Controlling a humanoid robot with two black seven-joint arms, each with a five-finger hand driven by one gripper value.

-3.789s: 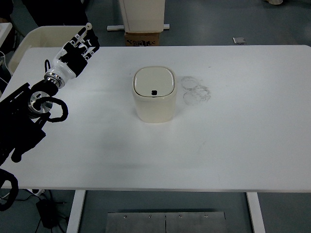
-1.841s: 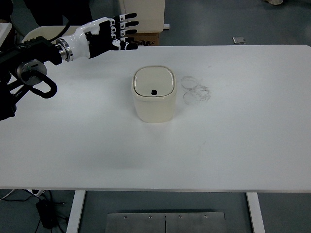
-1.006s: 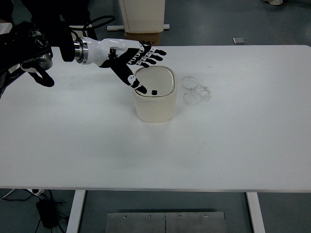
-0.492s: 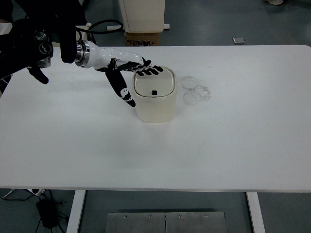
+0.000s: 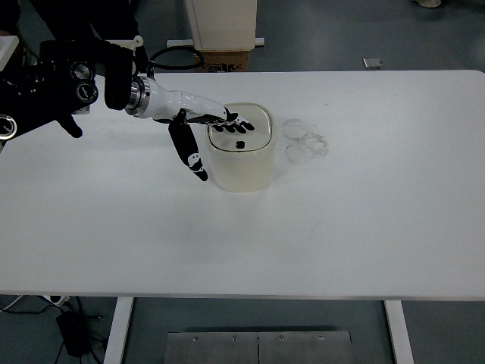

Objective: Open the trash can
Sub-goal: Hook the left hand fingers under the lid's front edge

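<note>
the left hand (image 5: 203, 125) reached in from the left edge with its fingers (image 5: 233, 122) spread flat and laid across the left part of the lid (image 5: 241, 128), holding nothing. its thumb (image 5: 187, 152) pointed down beside the left wall of the bin, close to it; whether it touched the wall could not be told from above. the right hand was nowhere in view.

the trash can (image 5: 241, 158), a small cream bin with rounded corners, stood upright near the middle of the white table (image 5: 364, 212), a little toward the far side. its lid looked shut, and a small dark button (image 5: 239, 144) sat near the lid's front edge, just beyond the fingertips.

the step in hand seemed to be the press that releases the lid. to do it well, the fingertips probably needed to slide toward that dark button and push straight down, not sideways, since a light bin like this could skid or tip. the thumb at the wall might steady it. the fingers should then lift clear so the lid could swing up.

faint ring marks (image 5: 305, 141) stained the table just right of the bin, and a cardboard box (image 5: 221, 61) stood beyond the far edge.
</note>
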